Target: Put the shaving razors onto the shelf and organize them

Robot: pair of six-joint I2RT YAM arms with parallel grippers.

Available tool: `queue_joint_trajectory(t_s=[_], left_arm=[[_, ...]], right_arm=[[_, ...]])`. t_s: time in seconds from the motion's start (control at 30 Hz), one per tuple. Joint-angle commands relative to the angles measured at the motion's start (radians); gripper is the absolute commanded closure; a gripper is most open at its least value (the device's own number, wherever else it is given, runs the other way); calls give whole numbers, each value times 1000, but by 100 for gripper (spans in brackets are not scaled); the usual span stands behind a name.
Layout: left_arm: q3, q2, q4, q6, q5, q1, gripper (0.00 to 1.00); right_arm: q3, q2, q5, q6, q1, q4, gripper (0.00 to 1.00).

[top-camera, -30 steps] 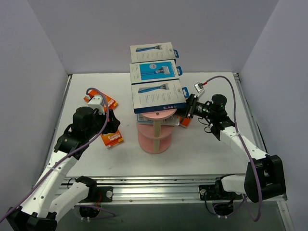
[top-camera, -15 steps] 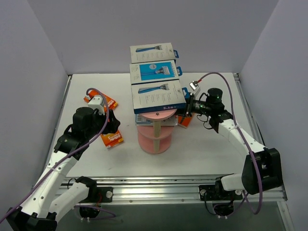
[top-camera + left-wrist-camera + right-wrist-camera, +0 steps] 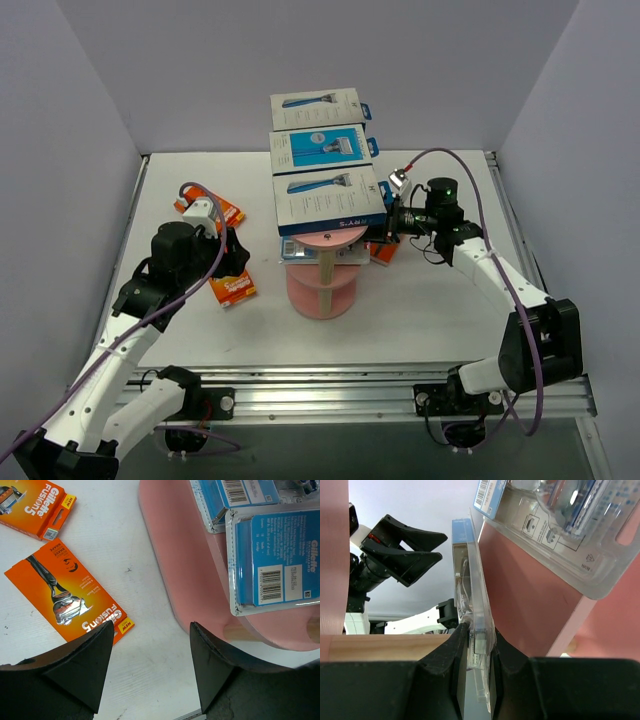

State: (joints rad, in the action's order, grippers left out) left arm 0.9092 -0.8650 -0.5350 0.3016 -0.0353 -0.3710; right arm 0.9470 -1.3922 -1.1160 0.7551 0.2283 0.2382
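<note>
The pink shelf (image 3: 322,290) stands mid-table with three white-and-blue razor boxes (image 3: 328,200) in a row on its long top tier. My right gripper (image 3: 384,233) is at the shelf's right side, shut on a clear blister razor pack (image 3: 470,605) held edge-on beside a pink tier (image 3: 520,595). Another clear pack (image 3: 560,525) lies on a tier there. My left gripper (image 3: 232,262) hangs open over the table left of the shelf, with nothing between its fingers (image 3: 85,665). An orange razor card (image 3: 70,592) lies just beyond them, and a second orange card (image 3: 35,505) lies farther off.
Two clear packs with blue inserts (image 3: 277,560) rest on a lower tier (image 3: 185,565). An orange pack (image 3: 381,251) lies on the table at the shelf's right foot. The beige post (image 3: 380,647) shows beside my right fingers. Grey walls enclose the table on three sides.
My right gripper has turned a little, still holding the clear pack close to the shelf. The left arm has not moved.
</note>
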Motion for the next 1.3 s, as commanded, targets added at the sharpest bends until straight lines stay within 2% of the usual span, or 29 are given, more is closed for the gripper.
queue_joint_trajectory(t_s=[0.0, 0.33, 0.37, 0.4, 0.47, 0.5, 0.7, 1.0, 1.27], left_arm=[[5, 12, 26, -21, -17, 6, 29], [5, 15, 17, -28, 15, 7, 29], [5, 12, 17, -29, 15, 7, 29], [5, 11, 15, -29, 15, 7, 29], [7, 11, 15, -29, 15, 7, 29], [7, 11, 13, -29, 15, 7, 29], [7, 11, 15, -29, 12, 7, 29], [5, 11, 17, -29, 8, 7, 29], [5, 4, 17, -29, -2, 7, 29]], right_arm=[[21, -18, 15, -123, -14, -129, 100], [16, -36, 21, -129, -35, -158, 100], [18, -36, 22, -129, -41, -160, 98], [15, -37, 21, -126, -53, -162, 90], [16, -36, 21, -122, -58, -157, 84], [16, -33, 21, -120, -58, -157, 75], [29, -28, 21, -132, -64, -186, 62], [75, -14, 35, -178, -80, -286, 55], [96, 25, 96, -198, -103, -346, 54]])
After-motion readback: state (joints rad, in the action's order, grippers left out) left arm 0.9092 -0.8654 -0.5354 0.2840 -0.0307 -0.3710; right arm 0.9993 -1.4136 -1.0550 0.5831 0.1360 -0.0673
